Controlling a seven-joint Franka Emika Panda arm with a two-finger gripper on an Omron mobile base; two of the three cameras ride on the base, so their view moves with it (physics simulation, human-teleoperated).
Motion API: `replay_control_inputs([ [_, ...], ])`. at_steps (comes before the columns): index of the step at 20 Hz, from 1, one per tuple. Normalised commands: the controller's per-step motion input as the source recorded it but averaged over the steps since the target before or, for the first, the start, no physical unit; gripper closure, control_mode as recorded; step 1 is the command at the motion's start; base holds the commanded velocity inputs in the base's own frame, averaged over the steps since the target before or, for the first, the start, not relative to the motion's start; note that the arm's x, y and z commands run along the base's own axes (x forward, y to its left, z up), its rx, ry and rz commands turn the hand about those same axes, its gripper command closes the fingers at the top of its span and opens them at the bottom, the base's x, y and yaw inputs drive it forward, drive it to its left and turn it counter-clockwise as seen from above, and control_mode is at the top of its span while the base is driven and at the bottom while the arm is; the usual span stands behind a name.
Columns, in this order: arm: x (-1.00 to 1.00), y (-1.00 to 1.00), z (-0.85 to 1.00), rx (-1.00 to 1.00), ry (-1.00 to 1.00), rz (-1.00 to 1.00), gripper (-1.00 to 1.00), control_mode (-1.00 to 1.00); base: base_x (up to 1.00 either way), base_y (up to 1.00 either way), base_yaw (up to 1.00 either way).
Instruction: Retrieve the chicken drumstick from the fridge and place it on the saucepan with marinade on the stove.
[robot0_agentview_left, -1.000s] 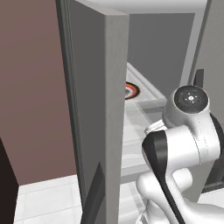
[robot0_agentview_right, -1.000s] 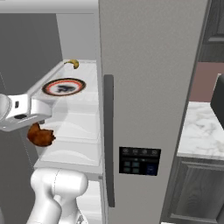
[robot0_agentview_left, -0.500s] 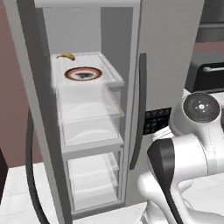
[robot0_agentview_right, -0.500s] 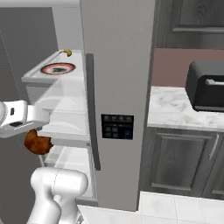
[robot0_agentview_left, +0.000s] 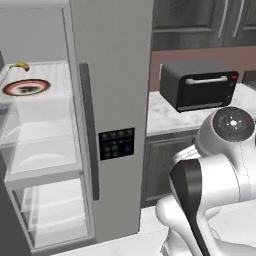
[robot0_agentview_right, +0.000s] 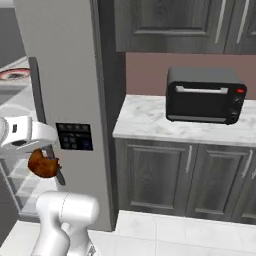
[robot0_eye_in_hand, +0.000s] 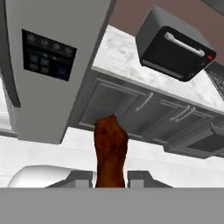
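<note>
The chicken drumstick (robot0_eye_in_hand: 110, 148), a reddish-brown piece of meat, stands up between my two dark fingertips in the hand view. My gripper (robot0_eye_in_hand: 110, 177) is shut on it. In the right base view the drumstick (robot0_agentview_right: 42, 165) hangs under my white hand, with the gripper (robot0_agentview_right: 41, 156) out in front of the fridge (robot0_agentview_right: 65, 65), clear of its shelves. The fridge (robot0_agentview_left: 112, 75) stands with its left door open, showing white shelves. The saucepan is out of view, but the stove's edge shows at the far right of the hand view.
A white plate with a dark red rim (robot0_agentview_left: 26, 87) and a small yellow-brown item (robot0_agentview_left: 21, 65) lie on the fridge's upper shelf. A black toaster oven (robot0_agentview_right: 205, 95) sits on the marble counter (robot0_agentview_right: 145, 120) above dark grey cabinets (robot0_agentview_right: 165, 175).
The whole picture has slid left, so the camera has turned right: the fridge moved to the left side, and the counter and toaster oven came into view. The drumstick stays in my gripper.
</note>
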Motion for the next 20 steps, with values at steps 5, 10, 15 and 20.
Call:
replay_control_inputs([
  [5, 0.00, 0.00, 0.00, 0.00, 0.00, 0.00, 1.00, 1.00, 0.45, -1.00, 0.00],
  [10, 0.00, 0.00, 0.00, 0.00, 0.00, 0.00, 1.00, 1.00, 0.61, -1.00, 0.00],
  [15, 0.00, 0.00, 0.00, 0.00, 0.00, 0.00, 1.00, 1.00, 0.58, -1.00, 0.00],
  [20, 0.00, 0.00, 0.00, 0.00, 0.00, 0.00, 1.00, 1.00, 0.11, -1.00, 0.00],
])
